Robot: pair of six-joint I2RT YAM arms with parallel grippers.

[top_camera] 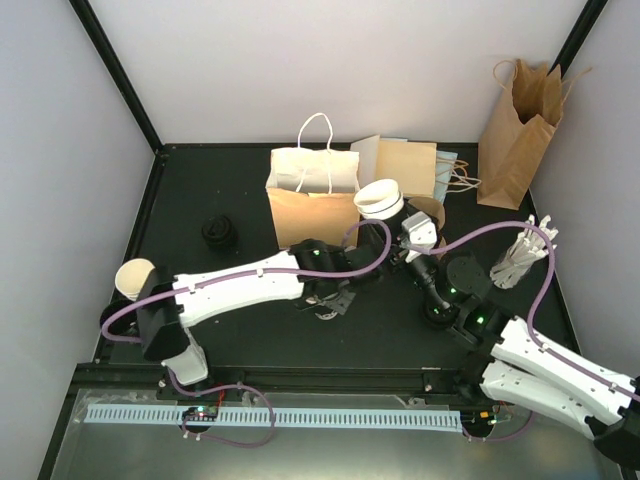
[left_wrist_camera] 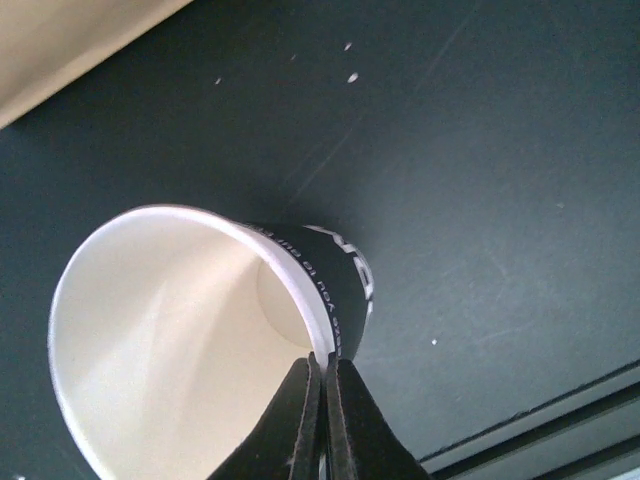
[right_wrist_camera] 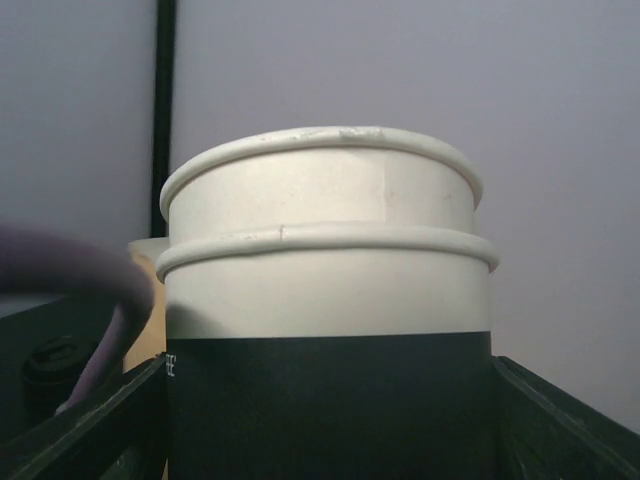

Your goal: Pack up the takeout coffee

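The left claw (left_wrist_camera: 325, 365) is clenched, its two dark fingers pinched together on the rim of a tipped cup (left_wrist_camera: 180, 350). That cup has a white inside and a black outer wall with white lettering. Its open mouth faces the wrist camera over the dark table (left_wrist_camera: 500, 200), but I cannot tell whether it rests on the surface or hangs just above it. From above, this arm reaches from the left across the middle of the table, and its claw sits just near of a standing handled bag (top_camera: 312, 200). The right claw (right_wrist_camera: 325, 420) stands wide and grasps a pair of nested cups (right_wrist_camera: 325, 260), one seated inside the other. Both white rims show above a black body, with a finger against each side. The pair is held upright, off the table, just right of the handled bag's open top. A lone cup (top_camera: 135, 278) stands open and lidless at the left edge of the table, beside the left arm's base. A few black lids (top_camera: 220, 232) lie left of the handled bag. Flat bags (top_camera: 405, 165) lean at the far wall, and a tall bag (top_camera: 515, 135) stands in the far right corner.
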